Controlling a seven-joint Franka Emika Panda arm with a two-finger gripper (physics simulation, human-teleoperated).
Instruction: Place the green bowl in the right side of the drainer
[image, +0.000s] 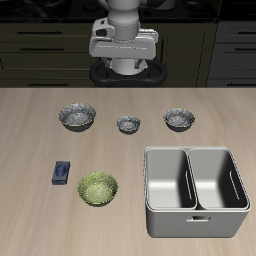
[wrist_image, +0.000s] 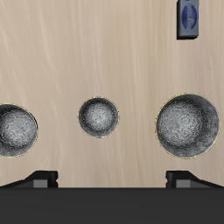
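Observation:
The green bowl (image: 98, 188) sits upright on the table near the front edge. It is yellow-green, mottled and empty. The drainer (image: 150, 190) is a grey two-compartment tub beside it, near the front edge, and both compartments are empty. My gripper (image: 124, 58) hangs high at the back of the table, far from the bowl and the drainer. In the wrist view its fingertips (wrist_image: 39, 179) stand wide apart with nothing between them. The green bowl and the drainer are out of the wrist view.
Three grey patterned bowls stand in a row farther back: a large one (image: 77, 118) (wrist_image: 187, 125), a small one (image: 128, 124) (wrist_image: 98, 116) and a third (image: 179, 119) (wrist_image: 13, 129). A small blue block (image: 61, 172) (wrist_image: 186, 17) lies beside the green bowl.

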